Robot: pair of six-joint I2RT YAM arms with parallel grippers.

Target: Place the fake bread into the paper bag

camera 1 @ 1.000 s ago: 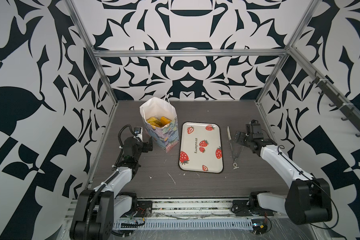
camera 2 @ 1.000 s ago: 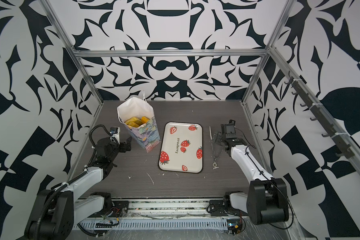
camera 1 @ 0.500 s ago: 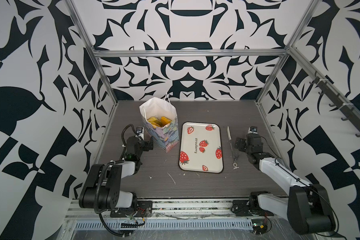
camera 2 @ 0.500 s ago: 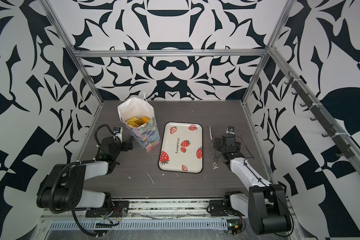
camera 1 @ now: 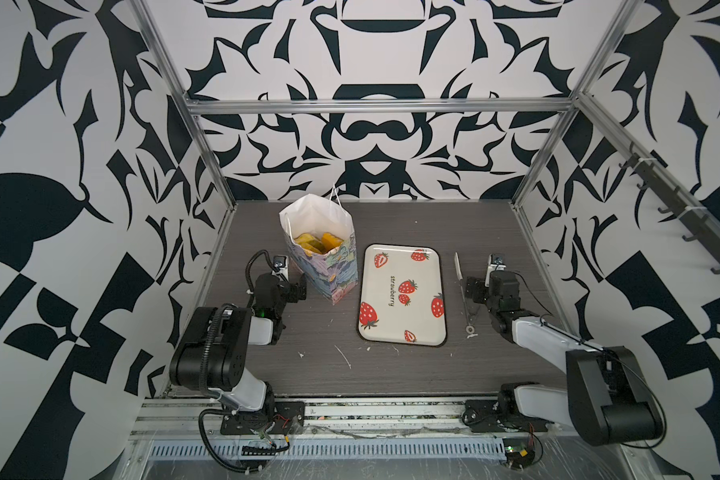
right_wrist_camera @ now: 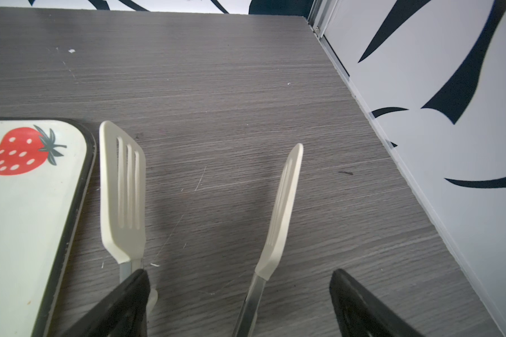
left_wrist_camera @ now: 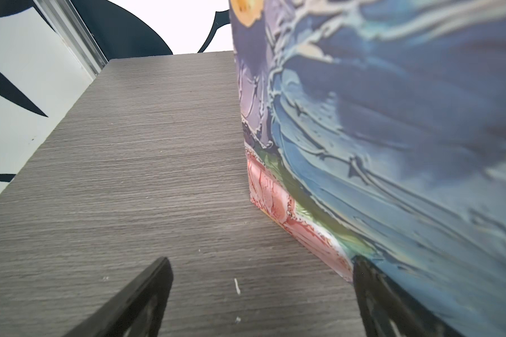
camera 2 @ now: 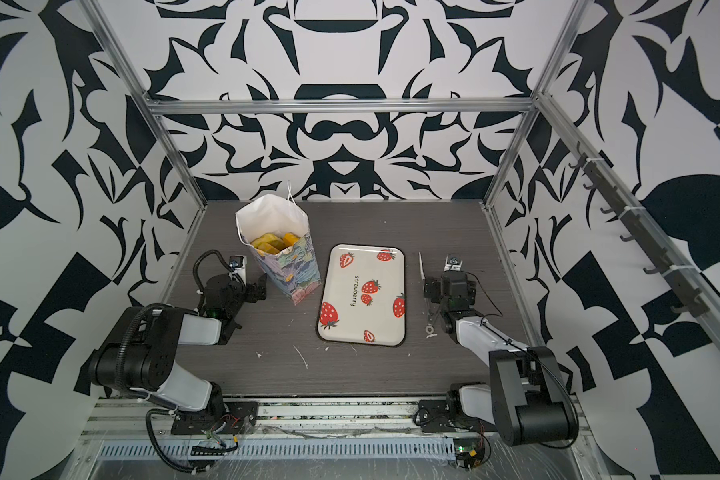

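Changed: the left arm's elbow block has swung forward over the worktop, with its hand still beside the bag. A second ago the block was back over the near edge. The right arm has drawn back toward the near edge.
Unchanged: the paper bag, fake bread, tray and tongs lie where they were.
Fake bread: glossy golden-yellow pieces, piled inside the bag and seen through its open top in both top views.
Paper bag: upright toward the far-left corner of the worktop. It is white inside, with thin cord handles. In the left wrist view the outside shows thick blue and purple brushstroke print, pink along the base.
Left gripper: jaws spread fully, holding nothing. One black finger is at the bag's bottom edge, and I cannot tell whether it touches.
Right gripper: jaws spread fully, gripping nothing. The arms of the tongs run in under and between them, and contact is unclear.
Tongs: on the worktop between the tray and the right edge. They have cream slotted plastic blades on thin metal arms.
Tray: cream rounded rectangle with a dark rim and red strawberry print, at mid-worktop.
Worktop: matte grey wood grain, flecked with white crumbs.
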